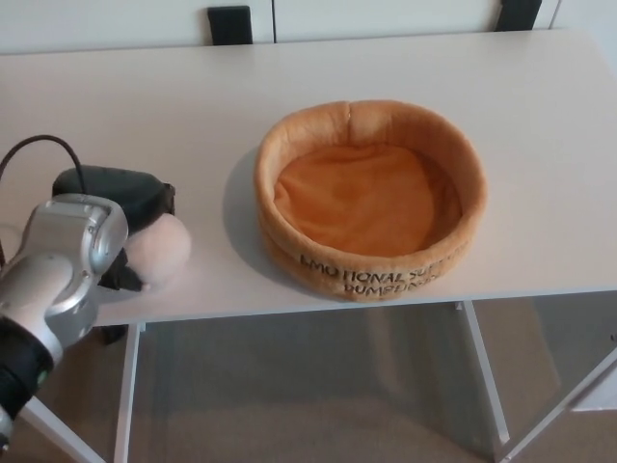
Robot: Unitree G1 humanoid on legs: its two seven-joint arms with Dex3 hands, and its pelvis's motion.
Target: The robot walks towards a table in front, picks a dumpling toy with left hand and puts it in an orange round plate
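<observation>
The dumpling toy (157,251) sits near the table's (145,106) front left edge, gripped — as far as you can see — by the left hand (116,227), black fingers closed around its pale body. You're in the pick step; whether the toy is clear of the surface can't be told. The orange round plate (370,198) lies well apart toward the robot's right, empty. Next you need a lift, then a carry over the plate's padded rim before releasing — judged, not seen.
</observation>
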